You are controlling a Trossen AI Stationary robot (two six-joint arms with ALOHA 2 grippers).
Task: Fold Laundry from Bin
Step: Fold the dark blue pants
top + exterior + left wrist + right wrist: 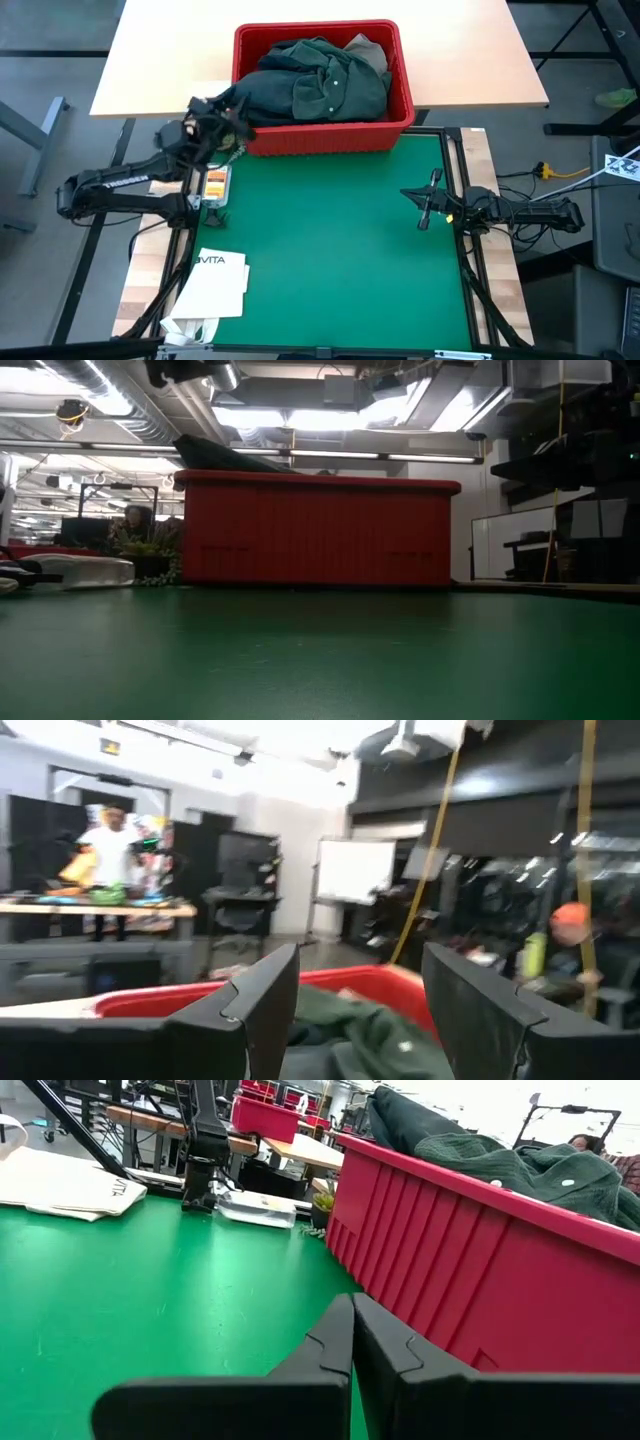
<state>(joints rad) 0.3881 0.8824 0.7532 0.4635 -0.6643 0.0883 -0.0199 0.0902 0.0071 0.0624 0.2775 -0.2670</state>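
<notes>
The red bin (322, 88) stands at the far edge of the green mat (340, 240). It holds laundry: a dark green buttoned shirt (320, 80) on top and a khaki garment (365, 45) behind it. A fold of the shirt (237, 100) lies over the bin's left rim. My left gripper (222, 118) is open and raised above the bin's left end. In the left wrist view the shirt (370, 1035) shows between its fingers, and they touch nothing. My right gripper (425, 208) is shut and empty, low over the mat's right side, pointing left across the mat.
A white cloth bag printed "VITA" (215, 285) lies at the mat's near left corner. A small clear box (213, 183) sits by the left arm's base. A light wooden table (160, 60) stands behind the bin. People show in the room beyond.
</notes>
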